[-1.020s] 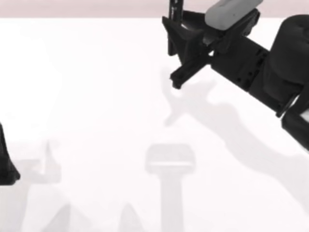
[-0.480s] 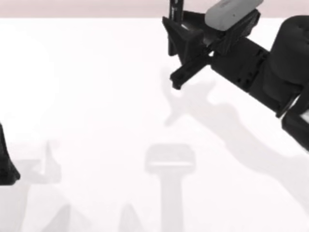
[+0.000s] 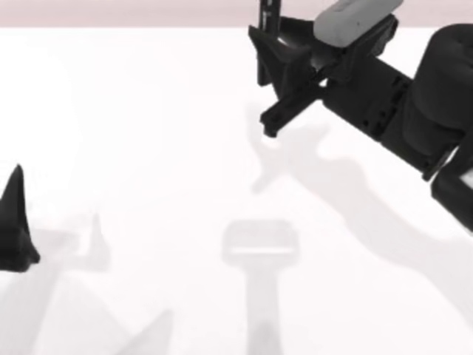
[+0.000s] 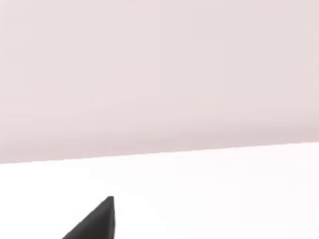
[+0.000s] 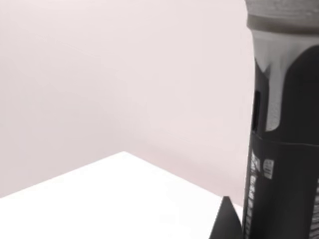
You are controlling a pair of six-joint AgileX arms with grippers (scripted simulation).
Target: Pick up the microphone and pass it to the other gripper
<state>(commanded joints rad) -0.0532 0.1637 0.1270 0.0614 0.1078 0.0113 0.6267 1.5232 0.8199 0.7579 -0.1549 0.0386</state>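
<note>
With the right claw (image 3: 275,74) clamped on the microphone (image 5: 281,149) near the surface's far edge, the left claw (image 3: 15,229), opening untellable, should approach squarely at the free handle.

Right gripper (image 3: 275,81) at table (image 3: 162,148) far edge, right of centre, microphone (image 3: 269,13) at its fingers. Left gripper (image 3: 15,229) at left edge, well apart.

Desk (image 3: 148,133) middle wide open; only obstacles: right tool (image 3: 267,81) with microphone (image 3: 269,15) far right, left tool (image 3: 16,222) at left edge.
</note>
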